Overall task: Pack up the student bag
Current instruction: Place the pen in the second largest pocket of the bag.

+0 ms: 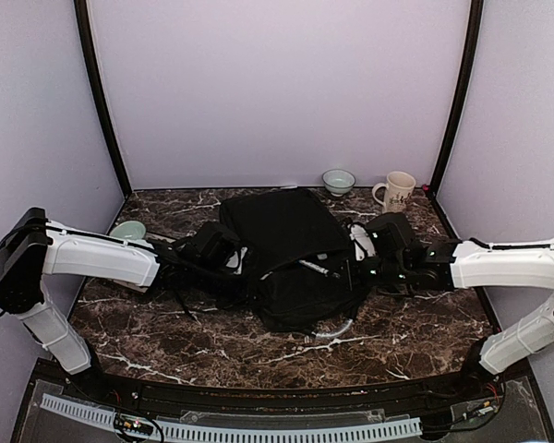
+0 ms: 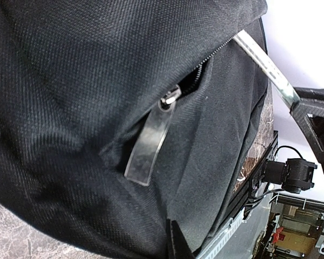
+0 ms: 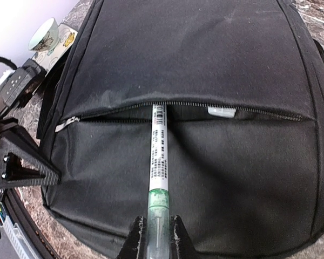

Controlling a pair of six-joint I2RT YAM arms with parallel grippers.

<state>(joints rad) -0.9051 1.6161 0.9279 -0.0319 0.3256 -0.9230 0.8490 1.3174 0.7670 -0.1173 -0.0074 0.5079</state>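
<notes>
The right fingers (image 3: 181, 243) are pinched tight on the green-tinted end of a pen (image 3: 159, 156) with a barcode printed along its white barrel. The pen points straight away from them, and its far tip is just inside the open zip pocket (image 3: 243, 109) on the front of the student bag (image 1: 286, 245). A small white thing (image 3: 221, 111) shows in the same opening, a little along from the pen.

The left fingers (image 3: 27, 162) are close against the other side of the bag, near the end of that zip. They are almost shut, but I cannot tell whether they are nipping the fabric, because the left wrist view is almost filled with black cloth. That view does show a metal zip pull with a clear plastic tab (image 2: 148, 143) hanging down the fabric, and the pen comes in from the upper right.

The bag itself lies flat in the middle of the dark marbled desk (image 1: 166, 341), between the two arms. It is by far the biggest thing there, and its silvery loop handle (image 1: 337, 328) curls out at the near edge.

Further out, a small bowl (image 1: 339, 181) and a cream mug (image 1: 395, 192) stand side by side by the back wall, clear of the bag. A pale green dish (image 1: 127, 230) sits just behind the left arm.
</notes>
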